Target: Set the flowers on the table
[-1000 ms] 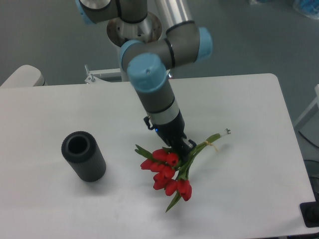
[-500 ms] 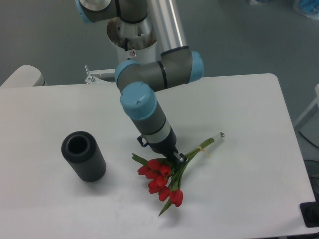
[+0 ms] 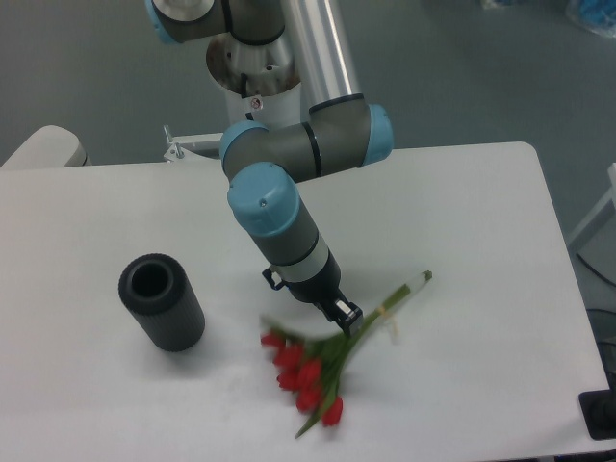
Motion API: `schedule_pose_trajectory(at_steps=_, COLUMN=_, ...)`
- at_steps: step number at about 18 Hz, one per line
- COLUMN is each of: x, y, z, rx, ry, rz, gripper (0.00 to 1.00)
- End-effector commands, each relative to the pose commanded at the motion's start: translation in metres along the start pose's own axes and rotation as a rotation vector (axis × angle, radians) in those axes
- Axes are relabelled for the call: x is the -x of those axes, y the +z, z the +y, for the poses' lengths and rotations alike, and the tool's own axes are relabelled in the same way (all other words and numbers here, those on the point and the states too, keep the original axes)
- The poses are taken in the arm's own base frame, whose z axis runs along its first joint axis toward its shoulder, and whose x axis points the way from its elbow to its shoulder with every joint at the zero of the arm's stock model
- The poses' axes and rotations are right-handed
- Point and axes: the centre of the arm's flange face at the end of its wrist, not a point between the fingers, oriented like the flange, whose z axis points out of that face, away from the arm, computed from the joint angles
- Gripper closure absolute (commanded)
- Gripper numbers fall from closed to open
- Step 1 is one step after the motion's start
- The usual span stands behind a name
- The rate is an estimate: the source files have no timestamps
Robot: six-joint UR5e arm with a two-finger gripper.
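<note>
The flowers [image 3: 306, 377], a bunch of red tulips with green stems, look blurred and lie low over the white table [image 3: 481, 212], right of its front centre. Their stems run up and right to a tip [image 3: 423, 278]. My gripper [image 3: 345, 315] points down at the stems just above the blooms. Its jaws look parted, and the stems [image 3: 371, 318] sit just below and right of the fingertips, apart from them. I cannot see the pale string clearly.
A dark grey ribbed cylinder vase [image 3: 162, 301] stands on the table to the left of the flowers, its opening facing up. The arm's base [image 3: 258, 58] is at the table's far edge. A dark object [image 3: 602, 414] sits at the front right corner.
The flowers have dropped away from the gripper towards the front of the table and are blurred with motion. The arm has moved down since half a second ago.
</note>
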Motion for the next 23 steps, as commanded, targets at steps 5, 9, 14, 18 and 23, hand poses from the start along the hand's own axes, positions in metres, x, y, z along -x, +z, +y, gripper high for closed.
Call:
schedule_pose_trajectory(at_steps=5, x=0.046, y=-0.041, z=0.009, rx=-0.106, ry=-0.035, rz=0.013, gripper=0.01)
schedule_pose_trajectory(at_steps=9, x=0.087, y=-0.072, z=0.055, rx=-0.19, ry=-0.016, rz=0.091, gripper=0.01)
schedule_pose_trajectory(at_steps=14, x=0.107, y=-0.079, z=0.12, rx=-0.211, ry=0.067, rz=0.134, gripper=0.01)
schedule_pose_trajectory(at_steps=18, x=0.107, y=-0.084, z=0.137, rx=-0.206, ry=0.153, rz=0.151, gripper=0.01)
schedule_pose_trajectory(at_steps=23, x=0.108, y=-0.083, z=0.144, rx=-0.204, ry=0.163, rz=0.149, gripper=0.01)
